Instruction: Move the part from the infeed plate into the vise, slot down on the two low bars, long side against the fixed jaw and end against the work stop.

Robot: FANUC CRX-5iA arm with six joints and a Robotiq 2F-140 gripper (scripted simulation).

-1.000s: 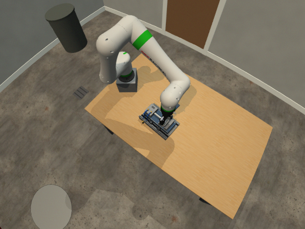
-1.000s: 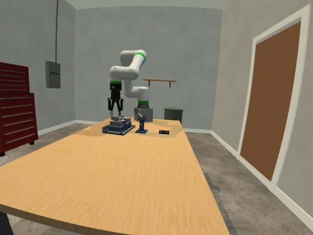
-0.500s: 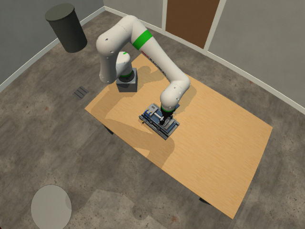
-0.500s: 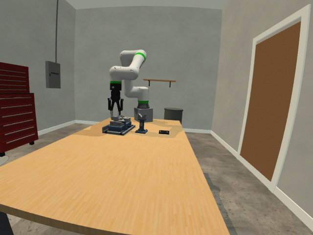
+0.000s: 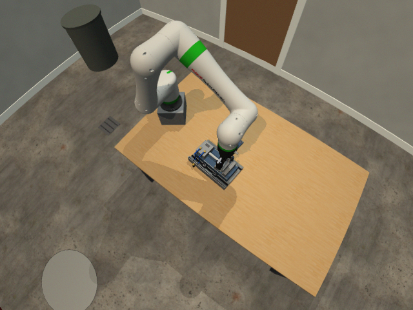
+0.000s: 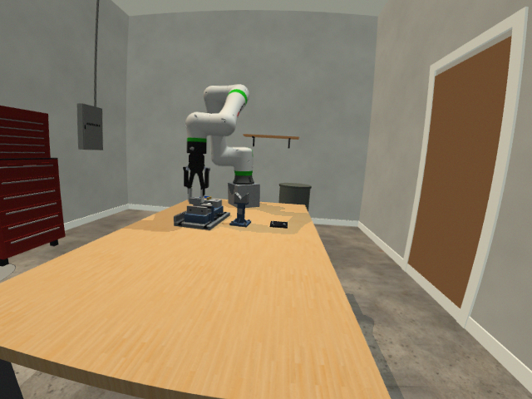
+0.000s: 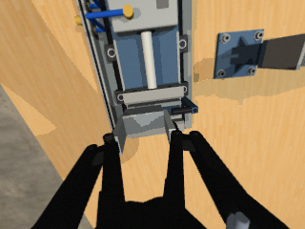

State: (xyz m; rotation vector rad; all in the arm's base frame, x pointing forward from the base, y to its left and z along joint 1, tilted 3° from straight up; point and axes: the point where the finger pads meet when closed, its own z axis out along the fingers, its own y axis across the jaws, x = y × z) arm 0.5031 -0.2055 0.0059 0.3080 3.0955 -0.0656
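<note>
My gripper is shut on the part, a grey block, gripping it across its length. It hangs straight down over the open vise and holds the part low in the gap, next to the moving jaw on the white cylinder rod. The fixed jaw is hidden behind the part and my fingers. The work stop, a short black rod, points in at the part's right end. I cannot tell whether the part touches it or the bars. The side view shows the gripper above the vise.
The V-block stands on its blue foot to the right of the vise and also shows in the wrist view. The dark infeed plate lies bare beyond it. The robot's base pedestal stands behind.
</note>
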